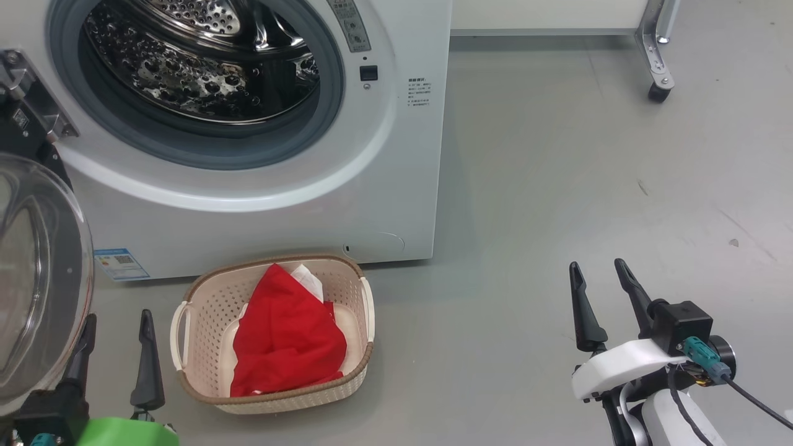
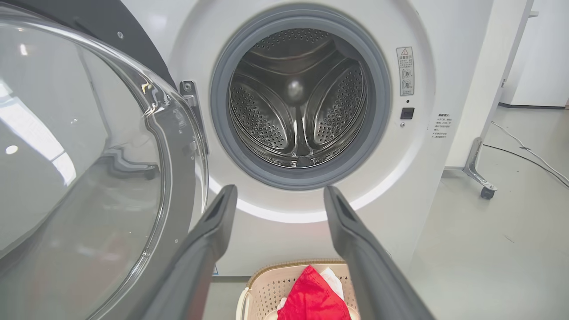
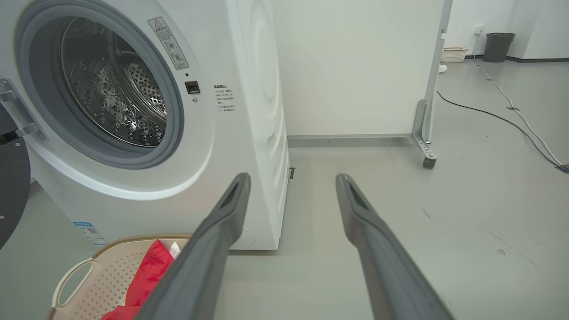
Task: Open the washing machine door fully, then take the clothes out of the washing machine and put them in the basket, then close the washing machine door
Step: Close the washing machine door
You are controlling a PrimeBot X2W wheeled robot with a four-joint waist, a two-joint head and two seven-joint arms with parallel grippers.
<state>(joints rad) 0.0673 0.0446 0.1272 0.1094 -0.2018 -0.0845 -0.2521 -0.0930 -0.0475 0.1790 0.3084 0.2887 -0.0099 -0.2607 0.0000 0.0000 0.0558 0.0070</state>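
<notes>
The washing machine (image 1: 248, 229) stands with its steel drum (image 2: 302, 98) bare inside. The washing machine door (image 1: 37, 279) hangs swung out to the left, its glass bowl bulging toward me (image 2: 89, 178). On the floor before the machine sits the basket (image 1: 214, 310), and the red clothes (image 1: 285, 334) lie crumpled in it. My left gripper (image 1: 119, 316) is open and holds nothing, between the door and the basket. One of its fingers is close beside the door glass. My right gripper (image 1: 598, 266) is open over bare floor, well right of the basket.
A white panel on a metal foot with a caster (image 1: 657, 93) stands to the right of the machine. Cables (image 3: 511, 111) run across the grey floor toward a dark bin (image 3: 498, 46) by the far wall.
</notes>
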